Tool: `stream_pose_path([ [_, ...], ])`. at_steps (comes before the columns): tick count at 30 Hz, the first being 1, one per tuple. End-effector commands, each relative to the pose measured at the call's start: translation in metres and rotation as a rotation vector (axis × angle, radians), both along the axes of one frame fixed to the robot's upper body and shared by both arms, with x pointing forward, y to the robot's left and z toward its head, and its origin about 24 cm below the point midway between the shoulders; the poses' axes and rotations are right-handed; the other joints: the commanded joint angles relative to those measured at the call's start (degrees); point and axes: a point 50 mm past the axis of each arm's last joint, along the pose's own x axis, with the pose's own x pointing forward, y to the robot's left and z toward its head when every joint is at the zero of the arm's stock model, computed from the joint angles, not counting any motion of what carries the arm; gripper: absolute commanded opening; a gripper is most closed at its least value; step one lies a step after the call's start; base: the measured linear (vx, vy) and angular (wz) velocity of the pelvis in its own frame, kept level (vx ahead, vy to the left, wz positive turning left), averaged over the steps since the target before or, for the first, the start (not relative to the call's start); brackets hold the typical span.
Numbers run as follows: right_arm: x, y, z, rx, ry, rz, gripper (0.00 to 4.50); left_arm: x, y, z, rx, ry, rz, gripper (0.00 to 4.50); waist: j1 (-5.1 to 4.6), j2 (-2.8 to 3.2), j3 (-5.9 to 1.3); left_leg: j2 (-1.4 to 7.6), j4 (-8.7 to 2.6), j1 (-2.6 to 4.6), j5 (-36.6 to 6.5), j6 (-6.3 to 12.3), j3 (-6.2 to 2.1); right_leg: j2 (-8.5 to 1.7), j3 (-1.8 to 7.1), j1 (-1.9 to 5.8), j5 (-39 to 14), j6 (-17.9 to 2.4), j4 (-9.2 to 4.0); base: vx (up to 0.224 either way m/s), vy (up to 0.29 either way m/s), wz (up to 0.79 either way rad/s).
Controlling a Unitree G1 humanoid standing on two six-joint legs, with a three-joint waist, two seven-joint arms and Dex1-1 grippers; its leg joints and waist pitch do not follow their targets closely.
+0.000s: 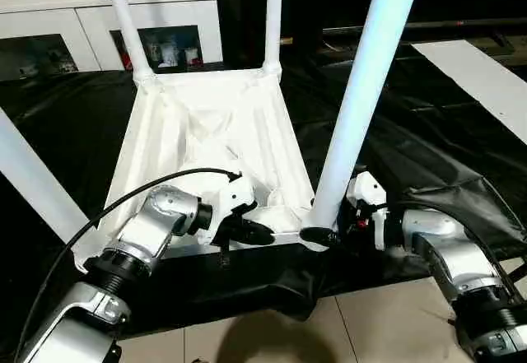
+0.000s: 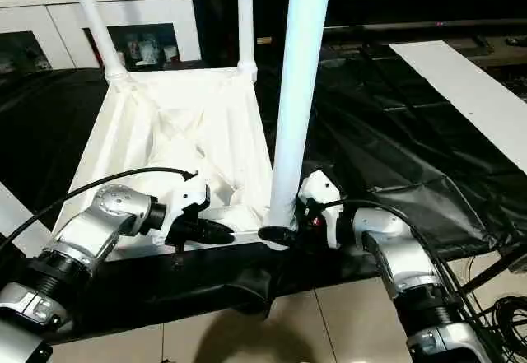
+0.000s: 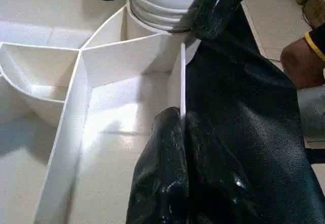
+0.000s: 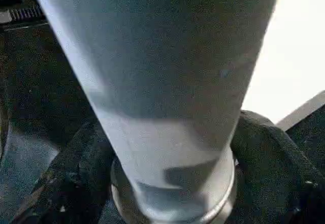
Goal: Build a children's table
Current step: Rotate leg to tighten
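My right gripper straddles the near leg at its base, fingers apart; it rises straight up. My left gripper clamps the tabletop rim.

No legible text, label, brand, number or sign found anywhere. Small items behind the glass doors of the cabinet at the upper left of the frame possibly printed, but too small to read. Nothing readable on the white plastic or the black sheet.
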Motion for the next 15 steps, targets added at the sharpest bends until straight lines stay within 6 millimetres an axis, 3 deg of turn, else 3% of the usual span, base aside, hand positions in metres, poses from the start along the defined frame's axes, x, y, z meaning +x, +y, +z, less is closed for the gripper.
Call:
stream_pose_path([
  [1, 0.003, -0.004, 0.002, -0.031, -0.015, -0.001, 3.11, -0.006, -0.003, -0.005, 0.011, 0.034, -0.035, 0.0, -0.04, -0.72, -3.41, 0.52, -3.44, 0.31, -12.07, 3.86, 0.66, -1.41, 1.0, 2.95, -11.17, -13.89, -2.97, 0.0, 0.0, 0.0],
  [5, 0.003, -0.004, 0.0, -0.039, -0.016, -0.002, 2.76, -0.006, -0.003, -0.006, 0.013, 0.035, -0.027, 0.0, -0.05, -0.76, -3.45, 0.5, -3.42, 0.34, -12.23, 3.64, 0.64, -1.45, 1.02, 2.92, -12.07, -13.65, -3.02, 0.0, 0.0, 0.0],
  [10, 0.006, -0.004, -0.008, -0.039, -0.019, -0.115, 2.7, -0.002, -0.004, -0.009, 0.018, 0.03, 0.048, 0.0, -0.15, -0.8, -3.33, 0.48, -3.47, 0.36, -12.68, 3.44, 0.62, -1.41, 1.02, 2.82, -13.0, -13.43, -3.14, 0.0, 0.0, 0.0],
  [15, 0.017, 0.0, -0.015, -0.004, -0.025, -0.335, 2.69, 0.011, -0.01, -0.013, 0.047, -0.007, 0.183, 0.0, -0.99, -0.74, -2.96, 0.18, -3.87, 0.28, -17.04, 1.31, 0.35, -1.43, 0.88, 2.49, -21.19, -10.57, -4.01, 0.0, 0.0, 0.0],
])
